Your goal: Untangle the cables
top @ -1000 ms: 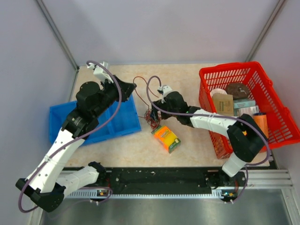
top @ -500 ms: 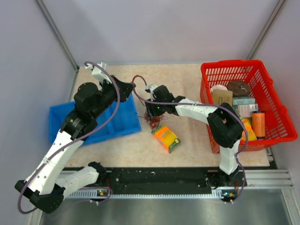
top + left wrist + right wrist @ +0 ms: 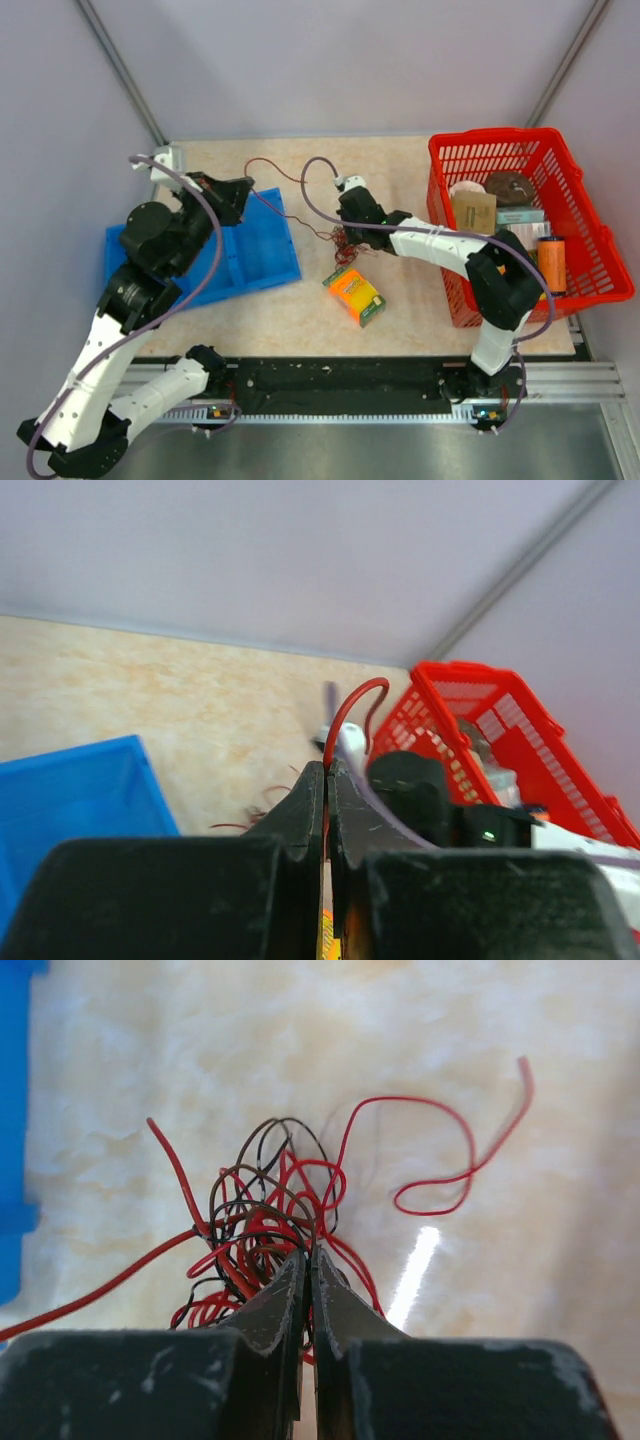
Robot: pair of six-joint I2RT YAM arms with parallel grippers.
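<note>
Red strand of the cables (image 3: pixel 343 249) runs diagonally from far-left to the clump mid-worktop (image 3: pixel 400 170). We see the left claw (image 3: pixel 246 188) pinching its end and the right claw (image 3: pixel 349 232) clamped on the clump.

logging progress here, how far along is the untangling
Barely started. Done: one red strand is drawn out of the clump toward the left arm. In hand: the left pincer is shut on that strand, the right pincer shut on the clump. Left: red and dark wires there are knotted.

cables (image 3: pixel 262 1228) clump base hidden behind right gripper (image 3: pixel 308 1253) | strand cut at left edge | basket (image 3: pixel 440 715) blurred, cropped
</note>
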